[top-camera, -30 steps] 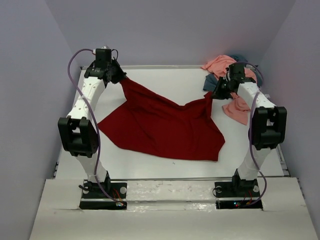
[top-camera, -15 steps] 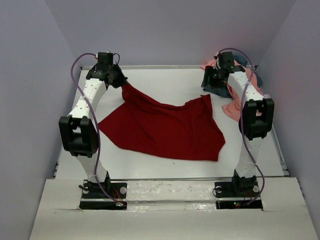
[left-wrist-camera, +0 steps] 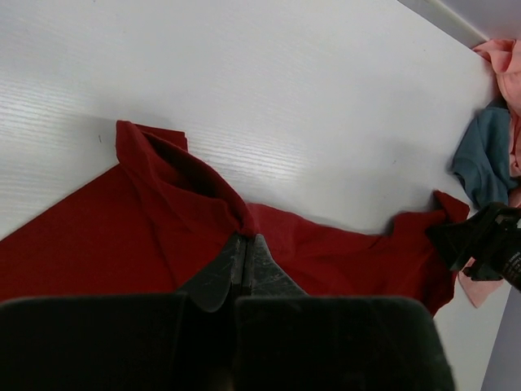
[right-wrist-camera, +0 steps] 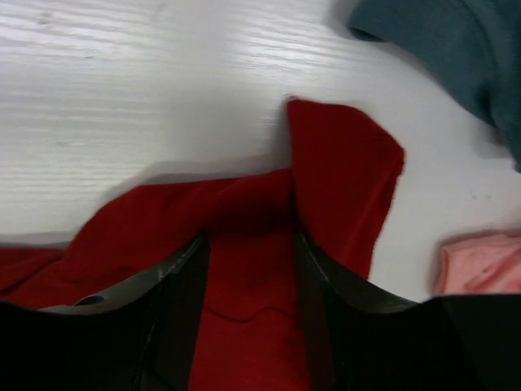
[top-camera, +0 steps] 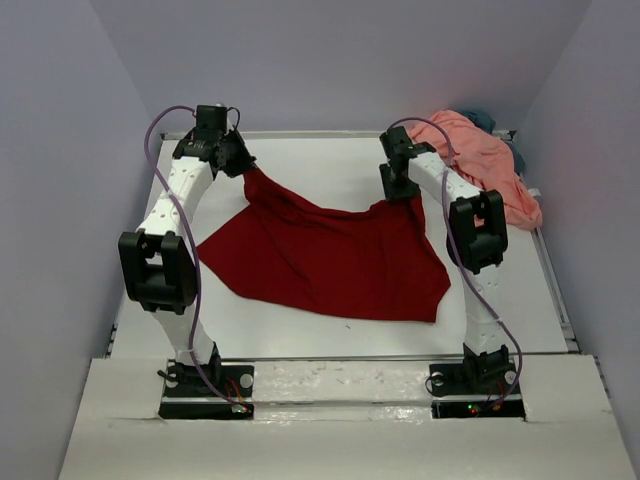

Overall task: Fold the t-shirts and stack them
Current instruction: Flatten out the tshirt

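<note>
The dark red t-shirt lies spread on the white table, its far left corner lifted. My left gripper is shut on that corner, and the left wrist view shows the cloth pinched at the fingertips. At the shirt's far right corner my right gripper stands open, the red cloth lying between its spread fingers. Heaped at the far right corner is the salmon pink t-shirt. The slate blue-grey t-shirt peeks out behind it.
In the right wrist view the blue-grey shirt and a pink edge lie just right of the red corner. A raised rail borders the table's far side, with grey walls around it.
The right gripper let go of the raised red corner, swung back toward the pile, then came left and down over that corner with open jaws. The left gripper kept its hold.
</note>
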You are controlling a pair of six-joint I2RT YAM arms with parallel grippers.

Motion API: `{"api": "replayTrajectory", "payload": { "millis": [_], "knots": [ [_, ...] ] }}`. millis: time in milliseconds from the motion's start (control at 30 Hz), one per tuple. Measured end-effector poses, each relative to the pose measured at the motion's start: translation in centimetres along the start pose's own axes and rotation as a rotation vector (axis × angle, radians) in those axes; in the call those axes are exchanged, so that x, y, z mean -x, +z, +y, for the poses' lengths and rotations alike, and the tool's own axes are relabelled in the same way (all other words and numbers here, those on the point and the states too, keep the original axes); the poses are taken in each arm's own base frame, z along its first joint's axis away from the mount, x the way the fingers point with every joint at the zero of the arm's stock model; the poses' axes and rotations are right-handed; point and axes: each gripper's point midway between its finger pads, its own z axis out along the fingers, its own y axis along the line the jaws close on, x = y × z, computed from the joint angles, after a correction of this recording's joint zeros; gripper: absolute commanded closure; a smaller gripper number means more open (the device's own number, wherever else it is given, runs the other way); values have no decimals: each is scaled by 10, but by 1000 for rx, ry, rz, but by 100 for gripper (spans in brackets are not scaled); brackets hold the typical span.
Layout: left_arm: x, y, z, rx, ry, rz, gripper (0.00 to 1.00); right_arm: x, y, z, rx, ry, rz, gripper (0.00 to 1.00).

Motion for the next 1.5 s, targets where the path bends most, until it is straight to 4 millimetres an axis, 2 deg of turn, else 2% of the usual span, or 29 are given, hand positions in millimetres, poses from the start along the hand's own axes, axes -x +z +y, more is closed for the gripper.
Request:
{"api": "replayTrajectory", "payload": {
  "millis": [100,233,333,467,800,1233,1500],
  "knots": [
    [-1,1,3,0,4,5,100,-3,0,-23,-119,-4,26,52],
    [-5,3,8,8,8,19,100,11,-13,-44,-223,10,-6,54],
    [-8,4,10,8,11,26,100,16,-17,-53,-271,13,-23,55],
    [-7,4,12,7,10,28,100,12,-20,-57,-309,1,-11,55],
    [-10,7,27,23,-6,43,100,9,-23,-53,-319,-19,4,55],
    [-5,7,27,6,-11,34,100,-3,-17,-22,-300,-86,35,55],
    [-4,7,29,4,-14,34,100,-3,-14,-22,-330,-100,39,57]
  ]
}}
